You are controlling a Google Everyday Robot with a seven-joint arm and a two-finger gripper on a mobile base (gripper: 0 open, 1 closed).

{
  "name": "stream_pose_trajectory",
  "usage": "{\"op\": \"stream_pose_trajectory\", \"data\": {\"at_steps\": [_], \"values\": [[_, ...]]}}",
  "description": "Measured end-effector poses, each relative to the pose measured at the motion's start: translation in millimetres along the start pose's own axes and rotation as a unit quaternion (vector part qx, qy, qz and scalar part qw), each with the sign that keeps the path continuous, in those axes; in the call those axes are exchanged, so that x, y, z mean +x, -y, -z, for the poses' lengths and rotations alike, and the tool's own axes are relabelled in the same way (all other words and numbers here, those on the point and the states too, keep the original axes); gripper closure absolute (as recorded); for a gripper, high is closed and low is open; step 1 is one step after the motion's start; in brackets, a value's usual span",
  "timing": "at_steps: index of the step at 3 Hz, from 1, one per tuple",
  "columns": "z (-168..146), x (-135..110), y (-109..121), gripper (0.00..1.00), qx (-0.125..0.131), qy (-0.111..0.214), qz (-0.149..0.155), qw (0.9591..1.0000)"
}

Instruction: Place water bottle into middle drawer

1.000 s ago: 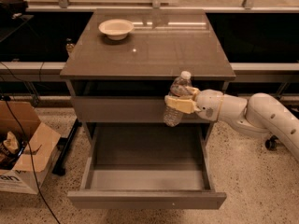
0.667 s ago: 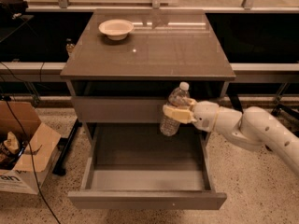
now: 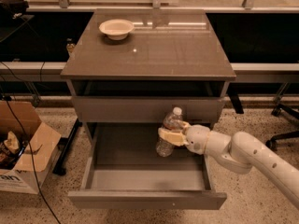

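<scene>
The water bottle, clear with a white cap, stands upright in my gripper, which is shut around its middle. The white arm reaches in from the right. The bottle hangs over the rear right part of the open middle drawer, its base just above the smooth grey floor. The drawer is pulled far out toward the front and holds nothing else that I can see.
A cream bowl sits on the cabinet top at the back left. A flat drawer front with a dark slot above it is just behind the bottle. An open cardboard box and cables lie on the floor at left.
The gripper has carried the bottle down and to the left, from in front of the upper drawer front to over the open drawer.
</scene>
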State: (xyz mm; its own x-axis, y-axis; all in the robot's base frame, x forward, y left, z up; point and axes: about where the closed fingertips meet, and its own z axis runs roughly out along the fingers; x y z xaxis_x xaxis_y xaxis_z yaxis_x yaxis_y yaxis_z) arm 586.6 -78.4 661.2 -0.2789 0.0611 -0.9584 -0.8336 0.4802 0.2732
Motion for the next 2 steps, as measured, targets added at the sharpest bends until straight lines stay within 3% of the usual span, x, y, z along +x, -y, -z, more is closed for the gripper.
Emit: {"op": "stream_pose_trajectory", "data": {"at_steps": [1,2], "values": [[-1,34,7,1.00,0.016,-0.027,0.018,0.9993],[-2,64,15,1.00,0.036,-0.046,0.018,0.9981]]}}
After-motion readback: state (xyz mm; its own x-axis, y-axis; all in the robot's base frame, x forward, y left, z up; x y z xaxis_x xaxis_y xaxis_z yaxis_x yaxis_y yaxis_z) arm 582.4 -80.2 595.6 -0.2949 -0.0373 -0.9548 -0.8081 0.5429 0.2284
